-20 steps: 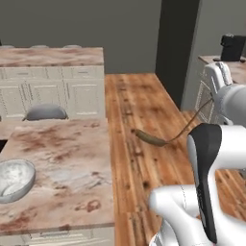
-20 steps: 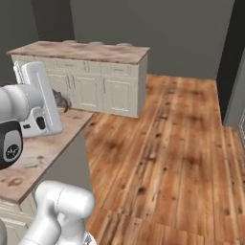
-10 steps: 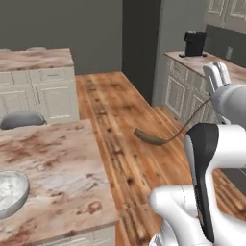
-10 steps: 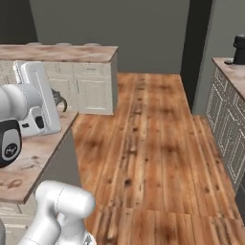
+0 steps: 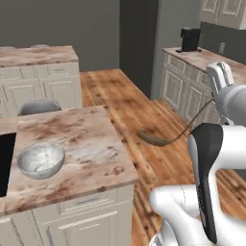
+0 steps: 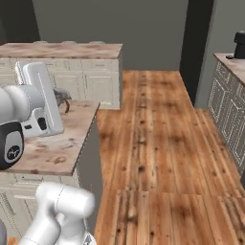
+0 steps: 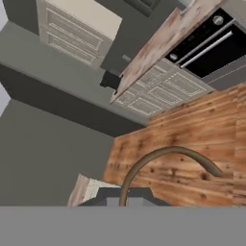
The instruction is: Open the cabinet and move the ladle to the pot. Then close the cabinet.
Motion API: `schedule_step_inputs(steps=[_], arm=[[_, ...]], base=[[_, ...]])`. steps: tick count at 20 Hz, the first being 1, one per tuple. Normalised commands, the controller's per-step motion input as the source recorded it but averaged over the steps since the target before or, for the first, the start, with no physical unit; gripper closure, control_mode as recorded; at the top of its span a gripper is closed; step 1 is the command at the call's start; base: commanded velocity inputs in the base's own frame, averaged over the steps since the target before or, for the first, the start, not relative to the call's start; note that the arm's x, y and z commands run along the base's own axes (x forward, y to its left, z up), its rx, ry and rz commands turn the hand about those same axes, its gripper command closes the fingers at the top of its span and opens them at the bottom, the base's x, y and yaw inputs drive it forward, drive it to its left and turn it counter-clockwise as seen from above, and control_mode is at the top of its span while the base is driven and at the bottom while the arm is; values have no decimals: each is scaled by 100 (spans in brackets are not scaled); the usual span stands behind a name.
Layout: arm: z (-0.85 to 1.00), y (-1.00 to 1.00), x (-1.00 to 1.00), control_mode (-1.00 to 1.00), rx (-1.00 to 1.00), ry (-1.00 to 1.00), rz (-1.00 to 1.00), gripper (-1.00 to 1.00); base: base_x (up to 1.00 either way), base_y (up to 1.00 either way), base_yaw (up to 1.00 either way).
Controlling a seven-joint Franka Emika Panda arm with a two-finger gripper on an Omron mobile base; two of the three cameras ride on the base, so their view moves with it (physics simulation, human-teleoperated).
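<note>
Left base view: gripper (image 5: 216,84) grips the ladle (image 5: 166,137) by its handle end; the handle curves down from the jaws and the bowl hangs below and ahead of them, over the wood floor (image 5: 120,101), near the island counter (image 5: 72,149). Right base view: arm beside the island. Hand view: ladle (image 7: 163,161) arcs out ahead of the jaws, jaw gap hidden. Risk, imo: thin end-hold, so a swing could twist or drop the ladle.

Home kitchen, rendered, marble-topped island (image 5: 86,144) with a bowl (image 5: 41,160) on it, cream panelled base cabinets (image 6: 91,81), wall cabinets (image 7: 77,29), built-in oven (image 7: 216,41), coffee machine (image 5: 190,39) on counter, plank wood floor (image 6: 158,143), grey walls.
</note>
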Motion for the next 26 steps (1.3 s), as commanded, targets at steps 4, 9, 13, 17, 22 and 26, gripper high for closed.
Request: schedule_step_inputs(steps=[4,9,13,17,22,26], arm=[[0,0,0,100,0,0,0,100],[0,0,0,100,0,0,0,100],[0,0,0,100,0,0,0,100],[0,0,0,100,0,0,0,100],[0,0,0,100,0,0,0,100],[0,0,0,100,0,0,0,100]], base=[[-29,100,0],[0,100,0],[0,100,0],[0,100,0],[12,100,0],[77,100,0]])
